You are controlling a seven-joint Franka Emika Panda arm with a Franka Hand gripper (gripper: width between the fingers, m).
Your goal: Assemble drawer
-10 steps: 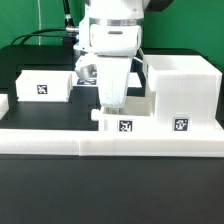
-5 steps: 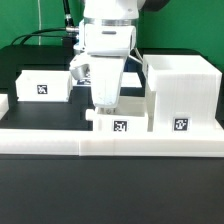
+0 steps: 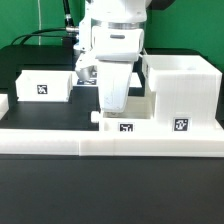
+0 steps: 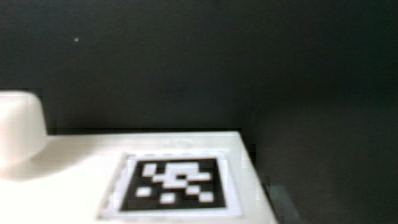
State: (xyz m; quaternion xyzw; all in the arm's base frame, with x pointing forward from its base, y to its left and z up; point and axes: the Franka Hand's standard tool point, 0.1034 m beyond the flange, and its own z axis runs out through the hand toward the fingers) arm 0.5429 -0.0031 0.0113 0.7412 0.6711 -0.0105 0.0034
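Exterior view: small tagged box (image 3: 45, 85) at 9 o'clock on black table (image 3: 40, 115). At centre, gripper (image 3: 112, 107) low over drawer panel (image 3: 126, 124), panel at its 6 o'clock; finger spread: cannot tell. At 3 o'clock, drawer housing (image 3: 182, 92), just beside panel.

Eyes on the white arm (image 3: 112, 40) at centre, gripper (image 3: 112, 104) down low behind a small white drawer part (image 3: 126, 123) with a tag on its front. Can't tell how the jaws stand. Just beside that part, on the exterior view's right, a tall open-topped box (image 3: 185, 85). Well apart on the exterior view's left, a smaller tagged box (image 3: 45, 85). Along the front, a long white ledge (image 3: 60, 140) on the black table (image 3: 40, 118).
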